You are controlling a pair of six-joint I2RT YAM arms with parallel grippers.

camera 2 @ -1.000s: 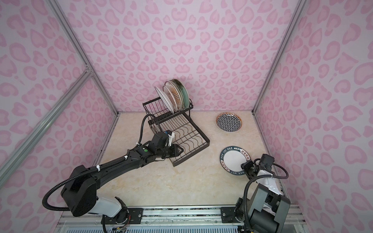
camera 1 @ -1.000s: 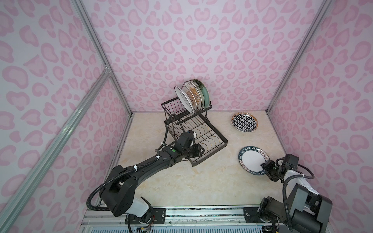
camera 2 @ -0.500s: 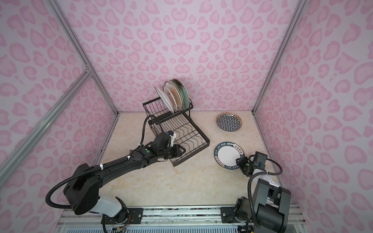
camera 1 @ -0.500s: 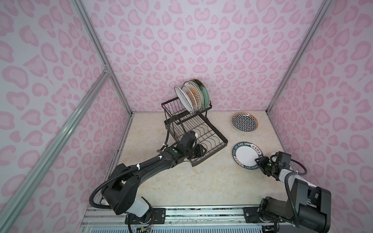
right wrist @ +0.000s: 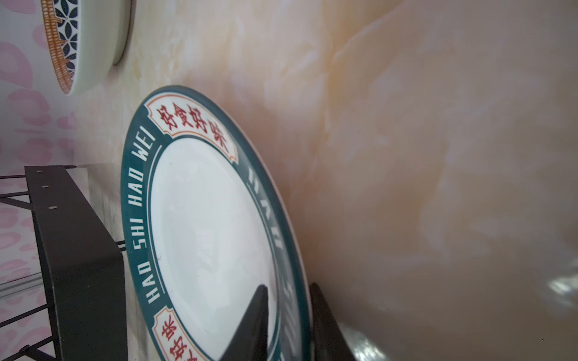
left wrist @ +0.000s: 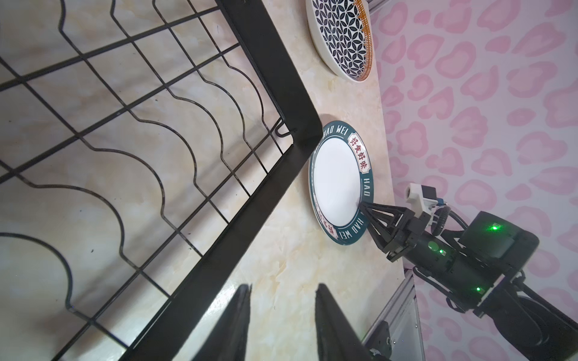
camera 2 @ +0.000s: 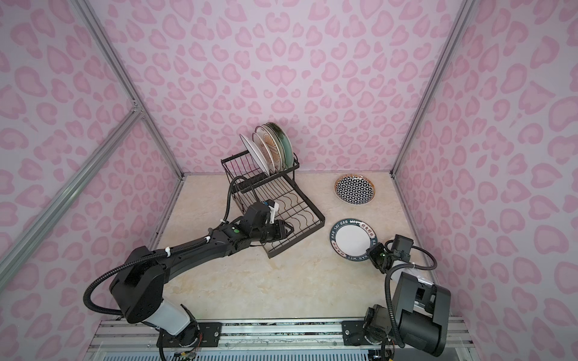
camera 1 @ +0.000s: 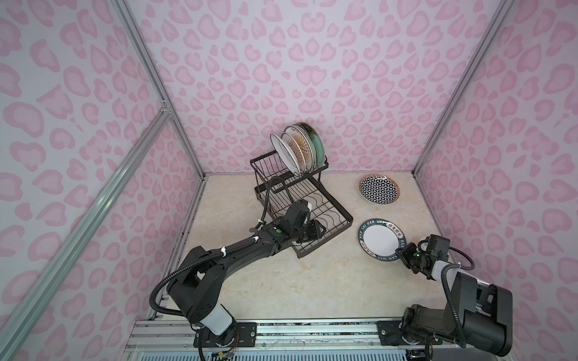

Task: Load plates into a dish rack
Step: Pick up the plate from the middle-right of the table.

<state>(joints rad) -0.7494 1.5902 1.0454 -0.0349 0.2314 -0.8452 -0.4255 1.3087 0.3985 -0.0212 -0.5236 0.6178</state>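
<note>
Fingers [right wrist: 253,328] of the right gripper [right wrist: 287,286] pinch the rim of the white, teal-lettered plate [camera 1: 380,239] lying just beside the rack [camera 1: 325,239], while the left gripper [left wrist: 283,286] hangs part-open and empty.

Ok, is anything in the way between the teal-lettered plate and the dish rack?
Yes: the left pincer and its arm reach across the dish rack's lower tray, ending short of the corner nearest the teal-lettered plate.

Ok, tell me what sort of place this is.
Likely a robot test cell, not a kitchen: pink-patterned wall panels on aluminium framing box in a marble-look tabletop, with a mounting rail in front.
</note>
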